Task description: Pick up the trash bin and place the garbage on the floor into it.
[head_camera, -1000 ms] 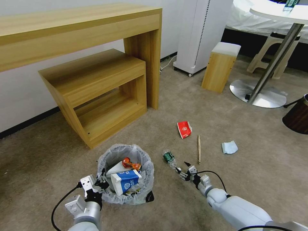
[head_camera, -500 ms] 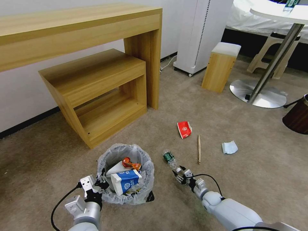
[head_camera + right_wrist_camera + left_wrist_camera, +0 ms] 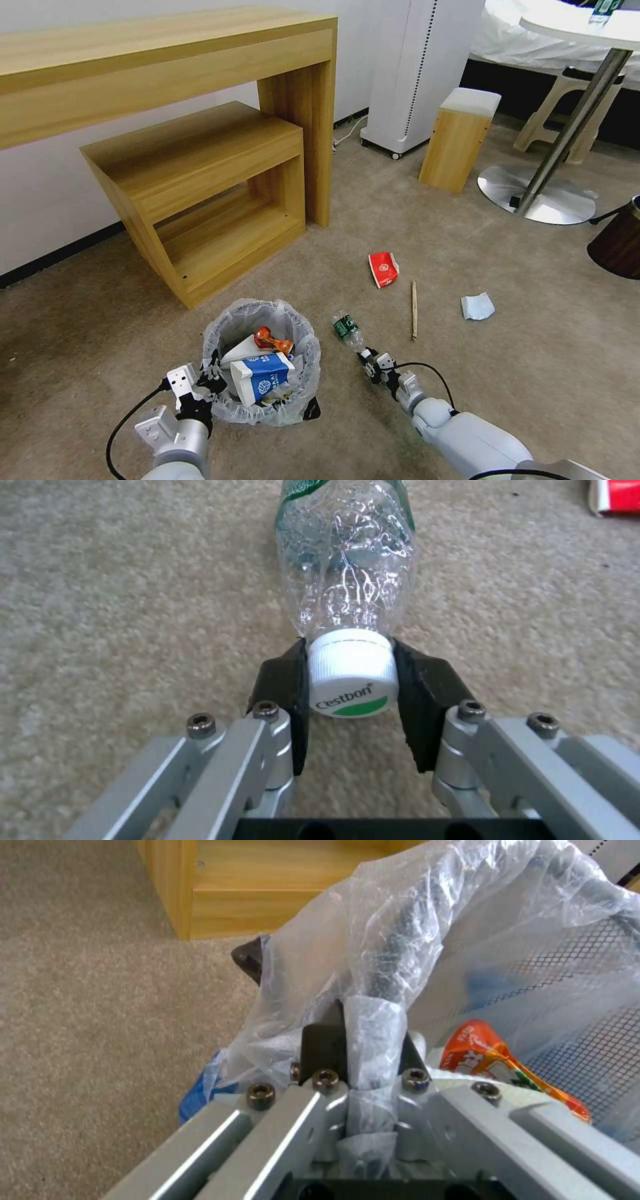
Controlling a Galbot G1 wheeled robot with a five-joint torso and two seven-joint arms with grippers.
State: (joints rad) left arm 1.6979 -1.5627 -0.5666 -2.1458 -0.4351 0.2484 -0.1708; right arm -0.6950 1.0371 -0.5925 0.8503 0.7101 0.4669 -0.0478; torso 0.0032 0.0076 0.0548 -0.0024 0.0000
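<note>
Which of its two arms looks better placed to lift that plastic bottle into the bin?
The right. The right gripper already has the bottle by its cap, while the left gripper is busy clamping the trash bin rim.

Trash bin [image 3: 261, 361] at lower centre-left of the head view, carton [image 3: 262, 377] inside it, bottle [image 3: 349, 331] just right of it, stick [image 3: 414, 310] further right, wrapper [image 3: 383, 269] above, mask [image 3: 477, 306] at right, desk [image 3: 167, 80] upper left.
</note>
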